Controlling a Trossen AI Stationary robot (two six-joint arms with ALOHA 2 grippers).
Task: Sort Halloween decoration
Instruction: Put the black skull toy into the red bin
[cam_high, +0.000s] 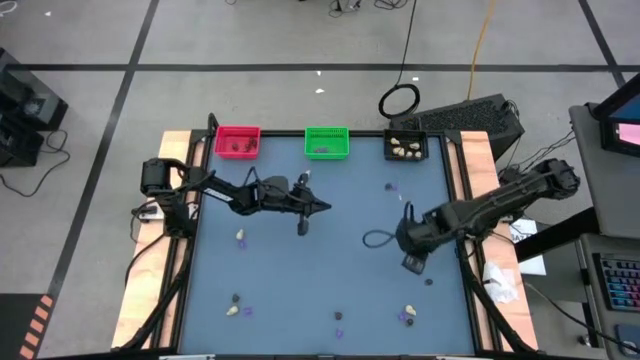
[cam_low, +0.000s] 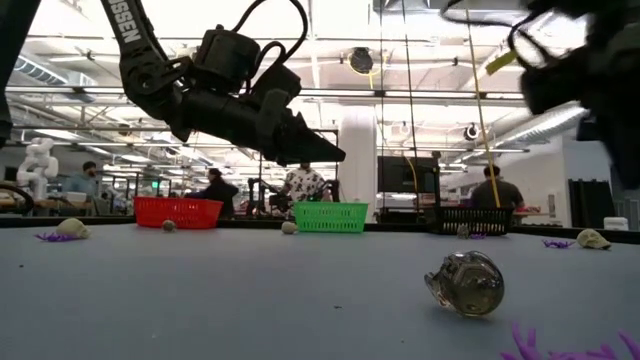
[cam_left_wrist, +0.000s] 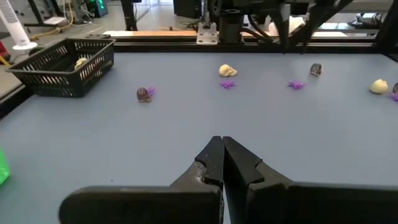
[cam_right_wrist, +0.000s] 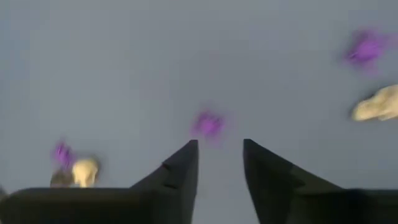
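Observation:
Halloween trinkets lie scattered on the blue mat (cam_high: 320, 260): cream lumps (cam_high: 241, 237) (cam_high: 410, 312), dark lumps (cam_low: 465, 283) and flat purple bits (cam_high: 338, 316). My left gripper (cam_left_wrist: 222, 144) hangs shut above the mat's middle (cam_high: 325, 207), pointing toward the table's right edge, with nothing in it. Near the right edge, my right gripper (cam_right_wrist: 220, 146) is open over the mat (cam_high: 412, 263) and points steeply down. A purple bit (cam_right_wrist: 208, 124) lies on the mat just beyond its fingertips, untouched.
Along the far edge stand a red bin (cam_high: 238, 141) with dark lumps, a green bin (cam_high: 327, 142) and a black bin (cam_high: 406, 147) with cream lumps. More trinkets (cam_high: 232, 310) lie along the near edge. People show in the room behind.

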